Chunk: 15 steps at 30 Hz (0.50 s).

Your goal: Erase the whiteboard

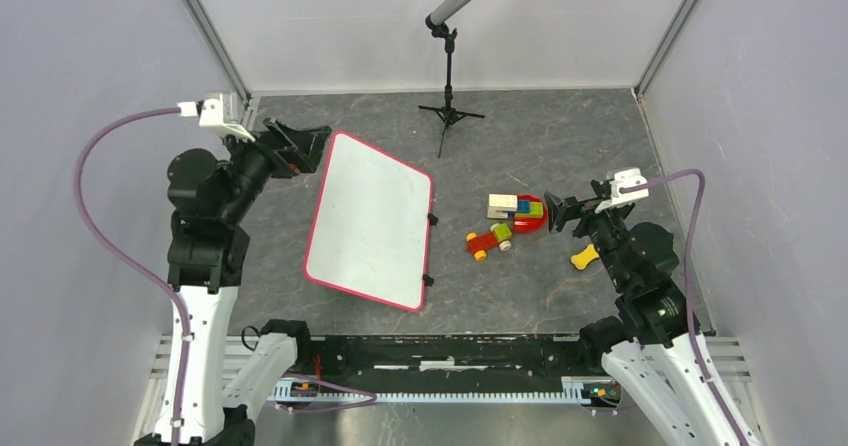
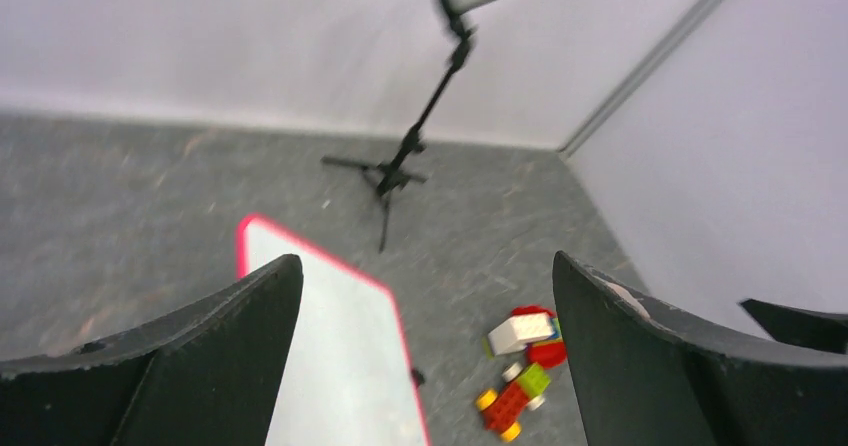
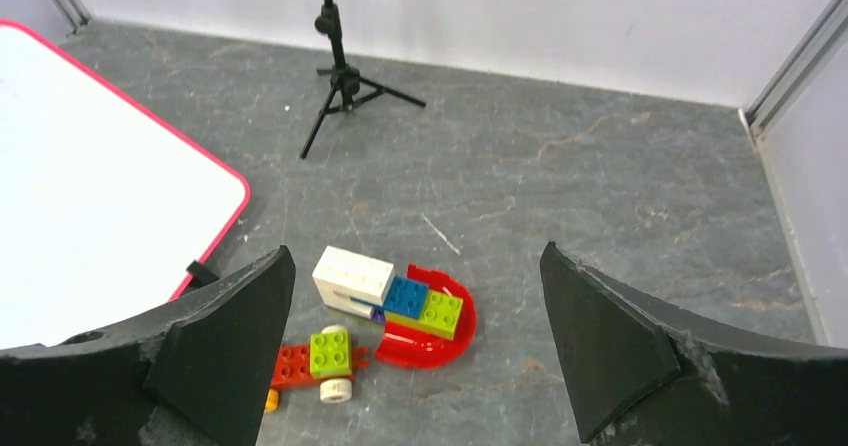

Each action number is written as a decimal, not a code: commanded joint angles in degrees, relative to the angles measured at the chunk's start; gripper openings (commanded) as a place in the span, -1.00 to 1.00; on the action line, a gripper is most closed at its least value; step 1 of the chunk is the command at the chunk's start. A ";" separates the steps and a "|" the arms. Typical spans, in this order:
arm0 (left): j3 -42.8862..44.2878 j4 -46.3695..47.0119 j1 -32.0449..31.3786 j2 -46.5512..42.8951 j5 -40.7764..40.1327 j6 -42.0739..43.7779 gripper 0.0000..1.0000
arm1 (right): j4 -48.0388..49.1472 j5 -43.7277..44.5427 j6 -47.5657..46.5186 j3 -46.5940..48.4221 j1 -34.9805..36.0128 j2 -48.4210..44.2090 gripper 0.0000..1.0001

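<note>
My left claw stands wide and holds nothing, hanging above the grey, stone-patterned tabletop. Just ahead of it and below its tips lies the large white rectangular whiteboard with the thin red-pink frame, flat and skewed, its far left corner nearest those tips. I can make out no writing on the board from above or from either wrist, though the left wrist view is blurred, so I judge the wiping done or nearly so. The step in hand is a check. I would bring this claw over the board's middle and look for faint marks before calling it clean. Beyond the board's far right corner stands a black tripod stand with a grey microphone, which any sweep should stay short of. To the right of the board sits a cluster of plastic bricks. There is a red and green wheeled car and a white block touching a red curved piece. My right claw hovers just to the right of them, jaws wide and empty. I cannot tell whether the white block is a wiper. If a wipe is needed, I would lower the claw squarely onto that block and avoid nudging the car. A small yellow piece lies beside that arm.
</note>
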 commanded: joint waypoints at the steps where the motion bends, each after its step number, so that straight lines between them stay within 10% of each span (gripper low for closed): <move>1: 8.05 6.18 -1.62 0.63 10.91 -1.06 0.99 | 3.84 1.13 -2.18 3.02 -0.09 -0.22 0.96; 15: 9.78 12.86 -6.36 -2.99 16.77 0.12 0.99 | 7.56 7.52 -5.57 6.08 -0.08 -6.63 0.96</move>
